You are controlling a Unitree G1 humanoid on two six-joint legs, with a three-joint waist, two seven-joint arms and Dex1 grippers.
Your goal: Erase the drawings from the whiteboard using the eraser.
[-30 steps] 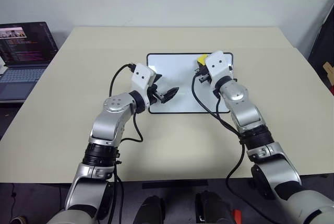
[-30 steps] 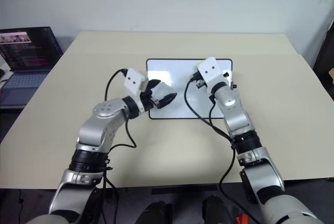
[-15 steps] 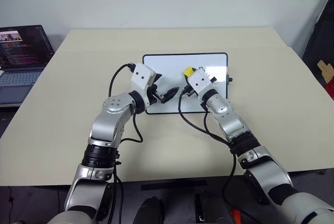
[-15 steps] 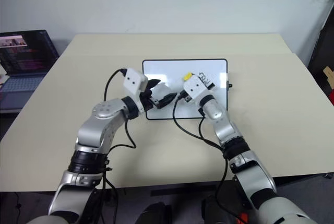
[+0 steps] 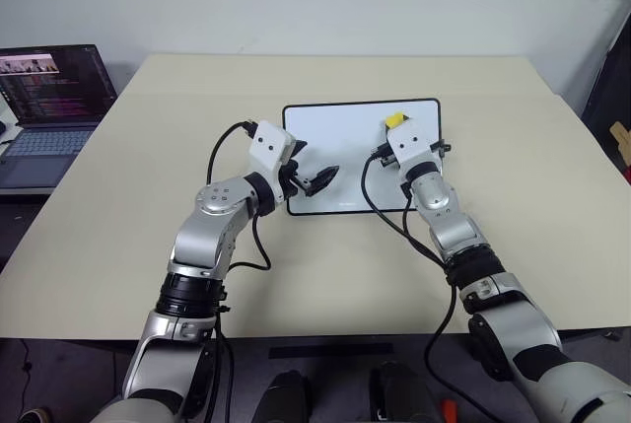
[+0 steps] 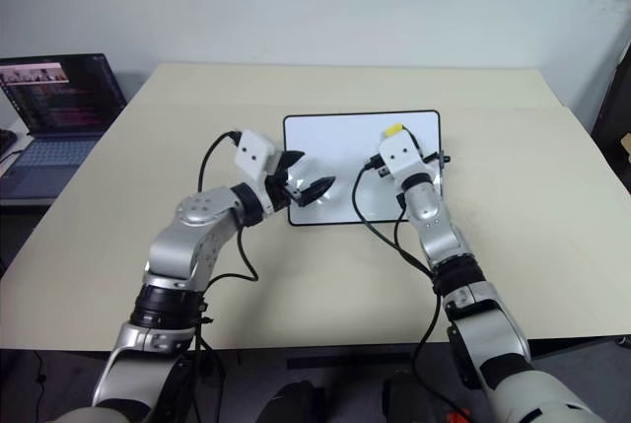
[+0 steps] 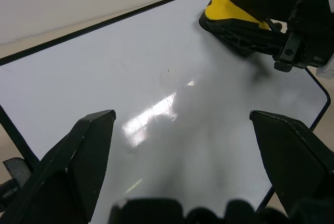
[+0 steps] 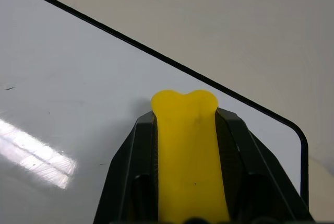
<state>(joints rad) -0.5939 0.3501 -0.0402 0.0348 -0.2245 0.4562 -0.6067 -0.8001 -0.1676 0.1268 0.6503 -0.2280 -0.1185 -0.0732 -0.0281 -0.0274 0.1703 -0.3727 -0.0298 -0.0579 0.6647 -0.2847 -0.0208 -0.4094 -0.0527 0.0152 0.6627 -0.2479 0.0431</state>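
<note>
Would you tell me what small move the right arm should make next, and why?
Probably one more short wipe toward the board's middle. The right gripper is shut on the eraser near the far right corner of the whiteboard, which looks almost clean; a tiny dark speck remains mid-board. The left gripper hovers open.

Small white glossy whiteboard [image 5: 335, 142] lying mid beige tabletop [image 5: 128, 196]; open dark-screened laptop [image 5: 44, 98] sitting off its far-left edge; yellow eraser [image 5: 395, 120] sitting over whiteboard's far-right part.
</note>
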